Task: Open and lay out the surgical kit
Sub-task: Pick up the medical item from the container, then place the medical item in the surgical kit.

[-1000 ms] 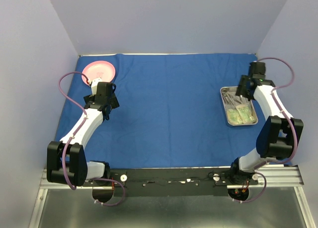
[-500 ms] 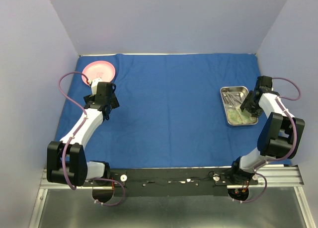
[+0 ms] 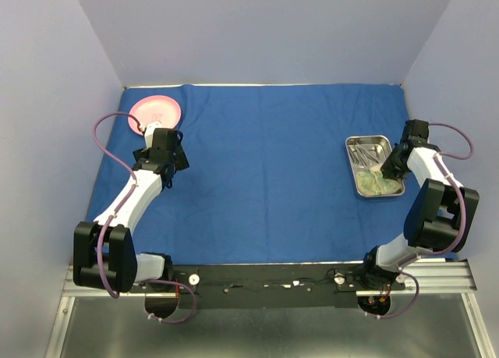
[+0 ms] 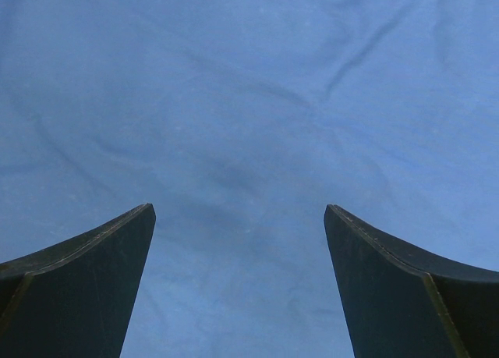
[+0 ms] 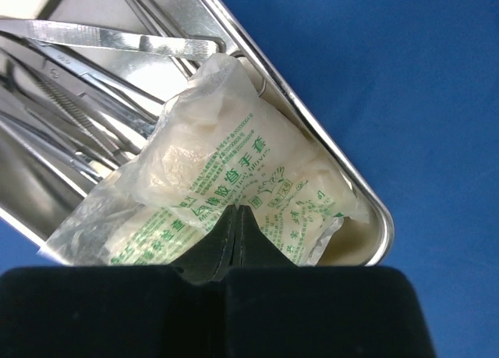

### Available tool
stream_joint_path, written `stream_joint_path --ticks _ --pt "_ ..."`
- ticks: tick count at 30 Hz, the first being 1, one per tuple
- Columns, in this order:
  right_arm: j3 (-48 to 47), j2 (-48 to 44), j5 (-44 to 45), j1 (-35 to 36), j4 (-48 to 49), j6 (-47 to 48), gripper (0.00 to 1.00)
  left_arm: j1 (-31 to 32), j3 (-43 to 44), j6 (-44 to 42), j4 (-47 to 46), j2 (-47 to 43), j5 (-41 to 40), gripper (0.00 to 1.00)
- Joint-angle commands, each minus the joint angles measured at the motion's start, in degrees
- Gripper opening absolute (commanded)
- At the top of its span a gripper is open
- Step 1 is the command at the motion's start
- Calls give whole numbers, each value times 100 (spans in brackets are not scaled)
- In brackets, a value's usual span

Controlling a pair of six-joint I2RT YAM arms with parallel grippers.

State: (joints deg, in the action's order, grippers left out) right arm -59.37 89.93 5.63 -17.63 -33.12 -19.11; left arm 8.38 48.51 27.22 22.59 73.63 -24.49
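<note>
On the packet (image 5: 234,151), green Chinese lettering

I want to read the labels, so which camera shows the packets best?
Right wrist: the packets fill the frame, green print clear, in the steel tray. Top external shows small greenish patches; left wrist, only blue cloth.

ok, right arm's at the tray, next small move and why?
Probably lift the right gripper straight up: it looks shut on the packet edge, the packet lies in the tray beside the instruments, and blue cloth lies alongside.
</note>
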Motion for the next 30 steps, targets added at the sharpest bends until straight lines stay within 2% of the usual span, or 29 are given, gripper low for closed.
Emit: stream_joint_path --ticks 1,7,9,13,16,20,23,30 --pt "-92 -642 -202 22 -256 -303 1 102 395 55 114 -76 365 99" --pt "-522 -1214 -536 610 -449 -602 1 523 1037 213 228 20 910 99" --pt "-671 -1224 -528 1111 -415 -742 1 664 1309 257 228 73 1129 99" --pt "-760 -1180 -1071 2006 33 -1382 1 1033 1749 406 62 284 1630 99" --pt "-882 -987 -1485 2605 446 -1857 1 1323 2004 503 -140 486 2201 99" --pt "-1094 -670 -1836 3439 850 -2184 1 1684 2162 679 -457 749 2449 99" --pt "-1129 -468 -2003 3835 1193 -2377 1 1912 2364 732 -536 1012 2730 99" --pt "-1418 103 -2373 4346 1475 -2606 1 2326 2716 837 -756 1496 2827 99"
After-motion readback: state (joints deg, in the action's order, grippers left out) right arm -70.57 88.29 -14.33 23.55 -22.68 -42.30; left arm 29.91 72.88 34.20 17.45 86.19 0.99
